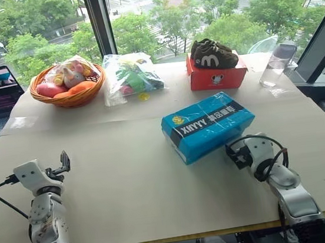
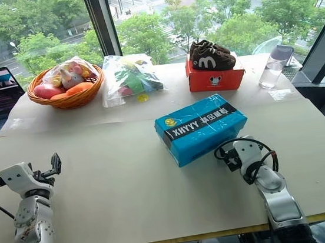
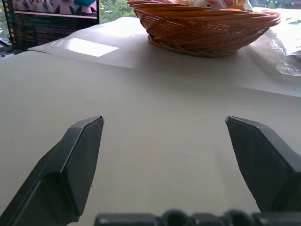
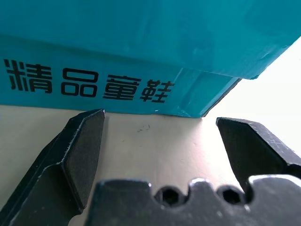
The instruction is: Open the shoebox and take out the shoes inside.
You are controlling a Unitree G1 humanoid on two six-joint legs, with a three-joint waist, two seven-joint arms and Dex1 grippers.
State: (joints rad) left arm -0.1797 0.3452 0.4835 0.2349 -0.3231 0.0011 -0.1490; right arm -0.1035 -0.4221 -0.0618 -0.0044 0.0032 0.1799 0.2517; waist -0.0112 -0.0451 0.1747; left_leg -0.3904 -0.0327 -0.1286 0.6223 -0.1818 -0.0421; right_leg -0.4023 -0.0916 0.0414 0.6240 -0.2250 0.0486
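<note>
Shoebox (image 1: 208, 125): blue, lid down, mid-table right of centre; my right gripper (image 4: 160, 141) spread just before its near side, left gripper (image 3: 164, 141) spread far left over bare table; step: approach; next: catch lid edge, lift.

Shoebox (image 1: 208, 126) mid-table (image 1: 129, 185); basket (image 1: 69, 85), bag (image 1: 130, 75) behind left; shoes on box (image 1: 216, 78) behind.
</note>
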